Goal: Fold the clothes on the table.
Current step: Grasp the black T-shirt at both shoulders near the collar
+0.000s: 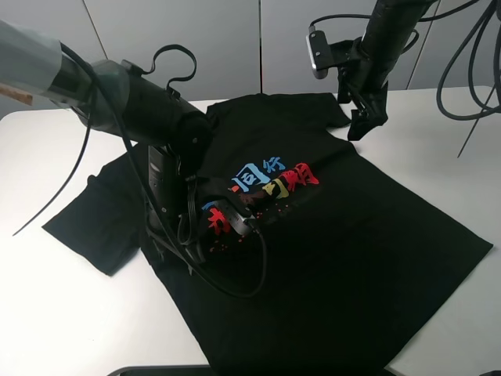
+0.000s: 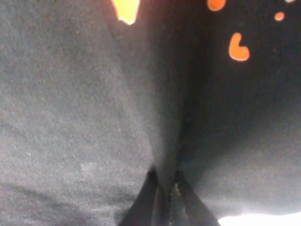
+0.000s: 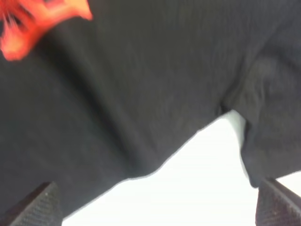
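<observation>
Black cloth is the nearest thing to the left pincer. It is the T-shirt, and a raised fold of it runs straight in between the two dark fingers. The left pincer is squeezed tight on that fold. Just past the fold, a little way out from the pincer, are some small orange spots printed on the cloth. Beyond them come the big red, blue and yellow words on the chest. A thin black cable from the left arm loops over the cloth close beside that pincer. Out on the side away from the other arm, one short sleeve lies flat on the white table. The right pincer is well apart from the left one, across the printed words. It is wide open, its two ribbed fingers far from each other, and bare table shows between them. I cannot tell if it touches anything. Just ahead of it is the edge of the T-shirt, where the other sleeve meets the body in a small notch. Farther ahead is a blurry bit of red print. The T-shirt lies spread out, print side up, in the middle of the table, with white showing on both sides. Farthest of all, behind the right pincer, stand grey wall panels.
</observation>
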